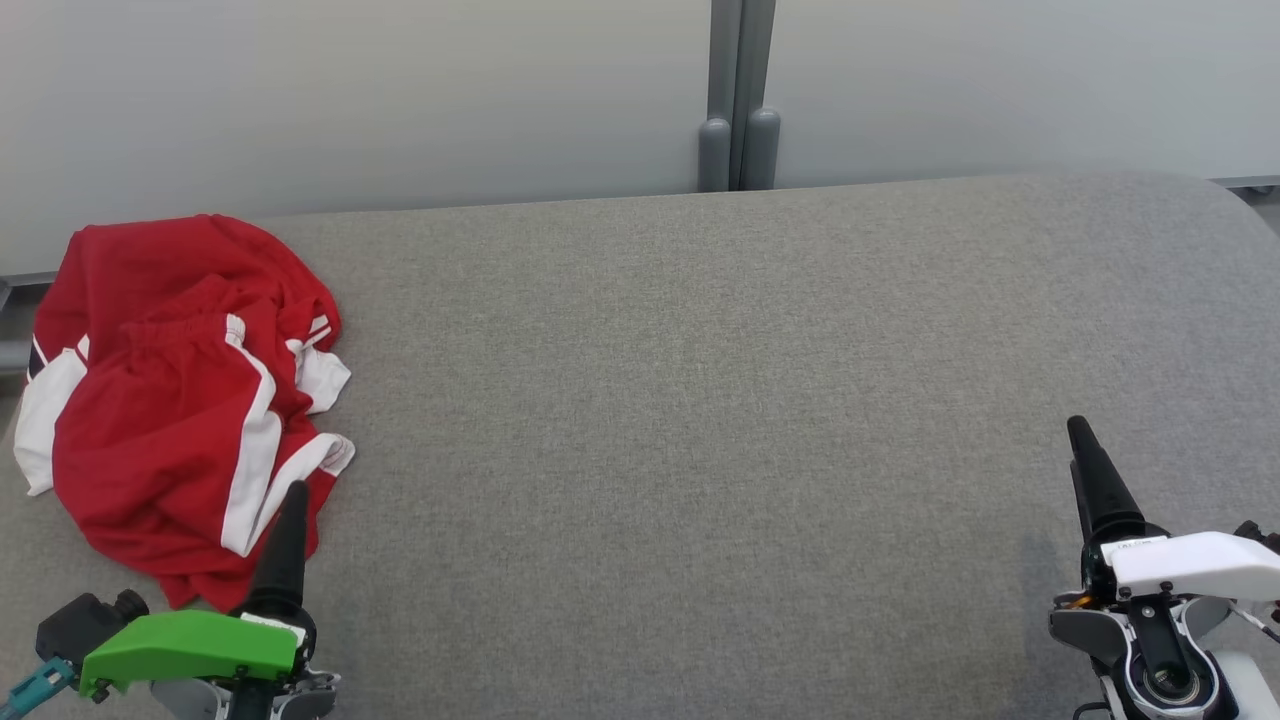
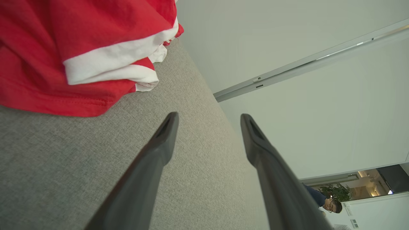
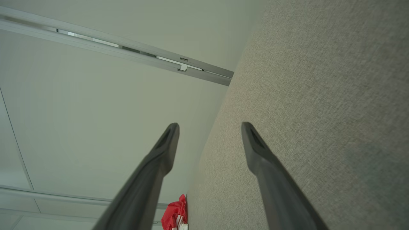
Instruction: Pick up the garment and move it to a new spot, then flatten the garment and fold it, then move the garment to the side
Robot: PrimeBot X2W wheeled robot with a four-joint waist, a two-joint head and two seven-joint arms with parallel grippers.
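The crumpled red garment (image 1: 150, 420) lies at nine o'clock on the worktop (image 1: 700, 400), the left jaws parted empty beside its hem at seven, the right jaws parted empty at four.

The left gripper (image 2: 207, 116) has two long, matte dark-grey fingers (image 2: 150, 169) that taper to blunt tips, each with a shallow hollow on its inner face. Behind them sits a bright green cover (image 1: 190, 645), edged with a white strip (image 1: 275, 625) at its finger end. A black camera block (image 1: 85, 620) and a teal plug (image 1: 30, 688) sit just left of the green cover. Far right of the green cover, the right gripper (image 1: 1078, 425) has the same fingers and a white cover (image 1: 1200, 560) with an unreadable label (image 1: 1135, 545), dark screws (image 1: 1163, 587), a black round joint (image 1: 1165, 685) with a silver hub, and an orange wire (image 1: 1075, 600).
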